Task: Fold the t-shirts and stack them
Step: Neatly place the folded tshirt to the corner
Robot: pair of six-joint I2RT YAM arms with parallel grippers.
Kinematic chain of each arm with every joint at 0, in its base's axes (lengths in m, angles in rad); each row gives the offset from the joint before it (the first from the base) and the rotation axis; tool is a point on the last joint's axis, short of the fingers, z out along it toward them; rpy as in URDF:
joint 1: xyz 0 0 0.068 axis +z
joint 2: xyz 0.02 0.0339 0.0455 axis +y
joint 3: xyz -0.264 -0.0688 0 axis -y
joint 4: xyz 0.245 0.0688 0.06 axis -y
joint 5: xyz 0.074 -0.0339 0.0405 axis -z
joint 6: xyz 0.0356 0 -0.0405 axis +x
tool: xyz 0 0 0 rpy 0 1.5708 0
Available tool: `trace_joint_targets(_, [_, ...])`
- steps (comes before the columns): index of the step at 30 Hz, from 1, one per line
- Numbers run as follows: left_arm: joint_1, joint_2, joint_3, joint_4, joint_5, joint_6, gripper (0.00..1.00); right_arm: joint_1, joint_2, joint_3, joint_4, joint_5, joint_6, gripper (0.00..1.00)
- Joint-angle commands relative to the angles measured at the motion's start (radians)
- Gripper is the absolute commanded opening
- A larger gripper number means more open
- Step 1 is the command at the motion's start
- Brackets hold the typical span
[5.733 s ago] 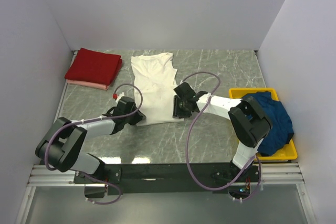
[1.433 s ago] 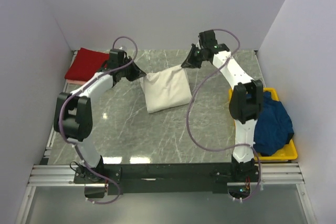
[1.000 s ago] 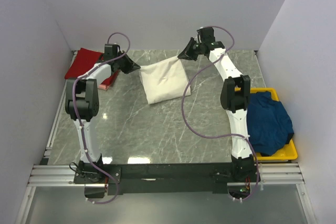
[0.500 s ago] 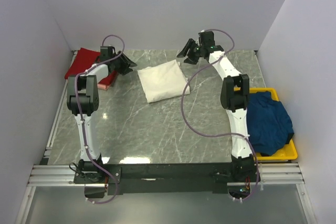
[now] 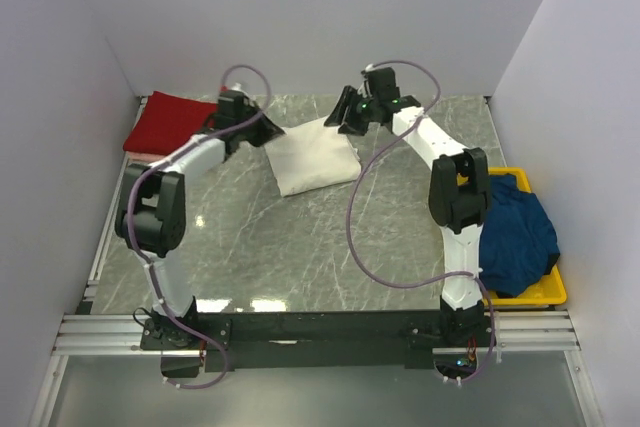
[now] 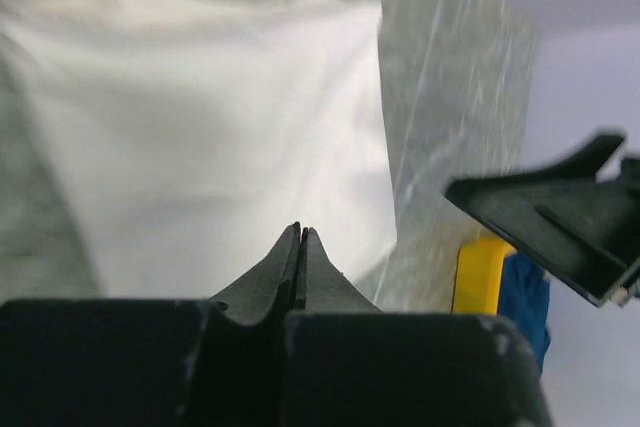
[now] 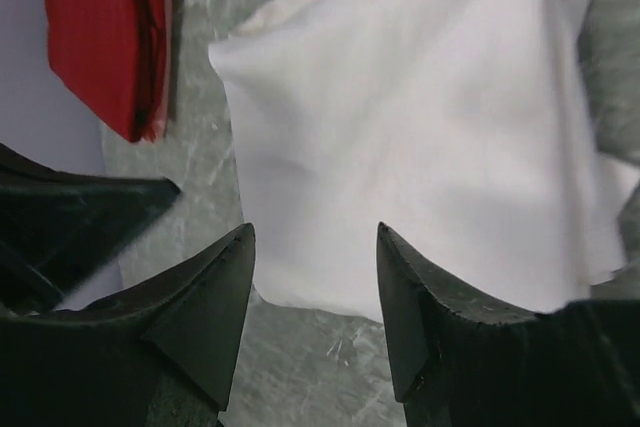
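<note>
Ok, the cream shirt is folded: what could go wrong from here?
1. The left hand is shut and empty above one corner of the cream shirt while the right hand hangs open over it: a one-sided pull could undo the fold.
2. The red stack lies apart to the left; sliding the shirt there might bunch it.

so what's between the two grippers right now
The folded cream t-shirt: its far edge runs between the left gripper and the right gripper. The top view shows it best.
</note>
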Motion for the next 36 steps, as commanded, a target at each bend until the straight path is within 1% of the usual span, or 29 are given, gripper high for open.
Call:
trace_joint_targets(1, [-0.079, 0.027, -0.056, 0.044, 0.004, -0.008, 0.01, 0.029, -0.004, -0.052, 0.044, 0.001, -0.017, 0.59])
trace_joint_targets(5, [-0.153, 0.057, -0.088, 0.050, 0.000, -0.006, 0.01, 0.041, 0.005, -0.133, 0.059, 0.018, -0.007, 0.58])
trace_joint_targets(8, [-0.182, 0.079, -0.117, 0.058, -0.020, 0.003, 0.01, 0.039, 0.008, -0.190, 0.054, 0.049, 0.005, 0.57])
trace_joint_targets(12, [-0.190, 0.115, -0.157, 0.059, -0.023, 0.004, 0.01, 0.036, 0.011, -0.239, 0.036, 0.073, 0.016, 0.56])
trace_joint_targets(19, [-0.212, 0.072, -0.271, 0.070, -0.040, 0.012, 0.01, 0.038, -0.018, -0.339, 0.013, 0.127, 0.014, 0.54])
trace_joint_targets(24, [-0.213, 0.028, -0.314, 0.070, -0.022, 0.023, 0.01, 0.036, -0.090, -0.434, 0.027, 0.150, 0.019, 0.53])
trace_joint_targets(29, [-0.234, -0.034, -0.389, 0.073, -0.013, 0.031, 0.01, 0.044, -0.185, -0.572, 0.054, 0.156, 0.029, 0.52])
trace_joint_targets(36, [-0.264, -0.182, -0.522, 0.087, -0.019, 0.008, 0.01, 0.064, -0.375, -0.779, 0.091, 0.156, 0.020, 0.51])
